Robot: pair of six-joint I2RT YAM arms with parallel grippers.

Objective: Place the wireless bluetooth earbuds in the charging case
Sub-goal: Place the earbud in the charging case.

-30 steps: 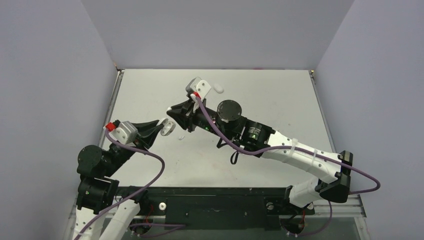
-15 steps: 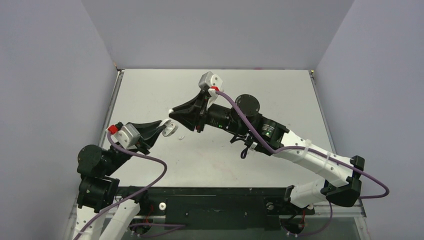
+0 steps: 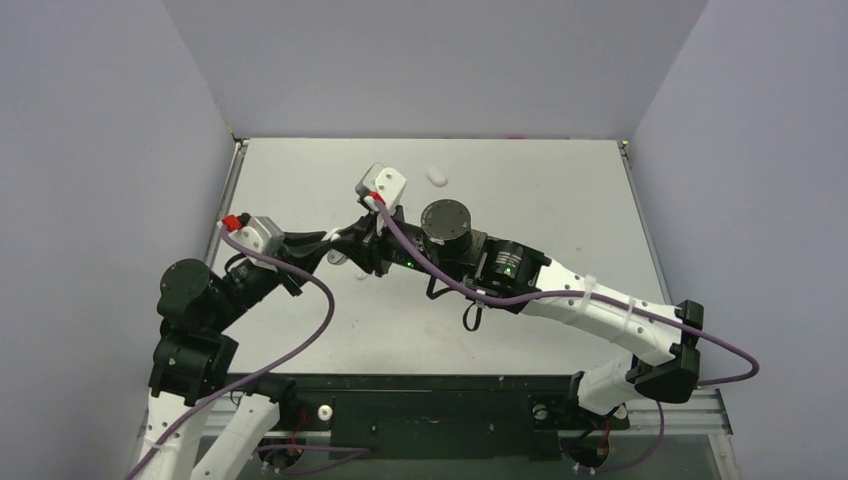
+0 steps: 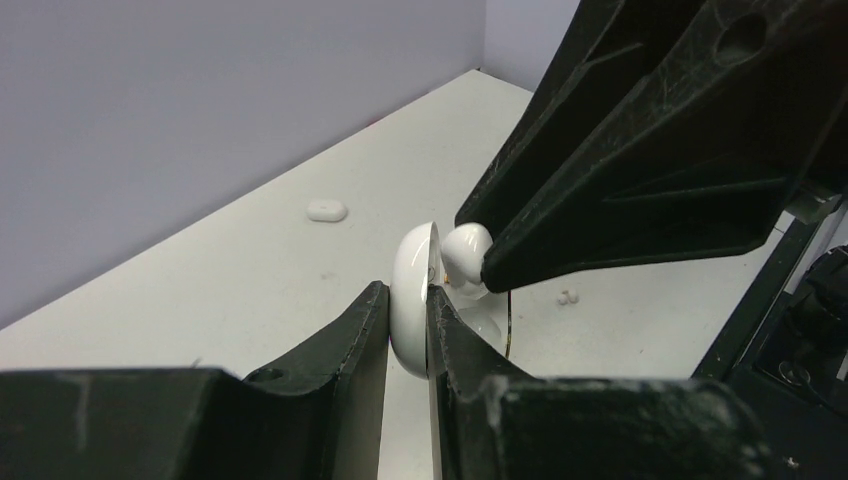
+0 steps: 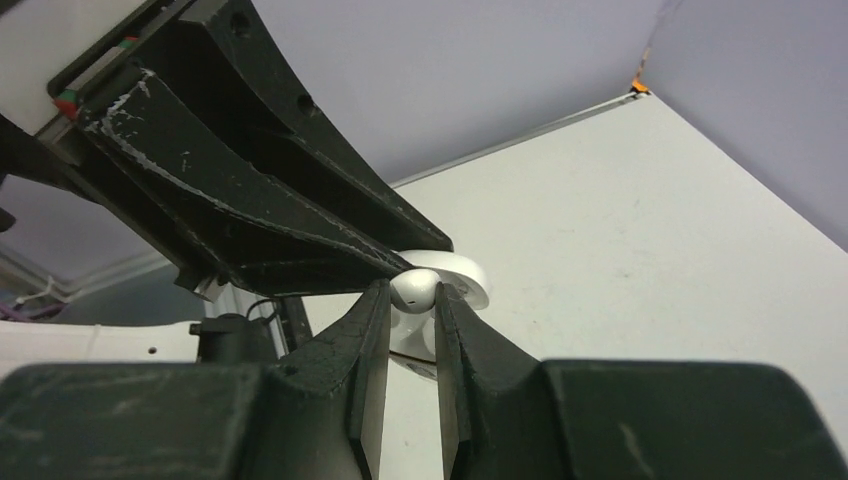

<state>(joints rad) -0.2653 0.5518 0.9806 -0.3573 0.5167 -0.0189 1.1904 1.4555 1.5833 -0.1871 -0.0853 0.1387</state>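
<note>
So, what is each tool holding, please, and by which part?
The left tool pinches the charging case across its shell; the right tool, an earbud by its head.

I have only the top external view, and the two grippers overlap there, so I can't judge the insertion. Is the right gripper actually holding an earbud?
Observer: Yes. The right wrist view shows a white earbud pinched in the fingertips of the right gripper.
Operator: And the other arm?
Observer: The left wrist view shows the left gripper shut on the charging case, held on edge.
Operator: Is the earbud seated?
Observer: In the left wrist view it touches the case; whether it is in a socket I cannot tell.
</note>
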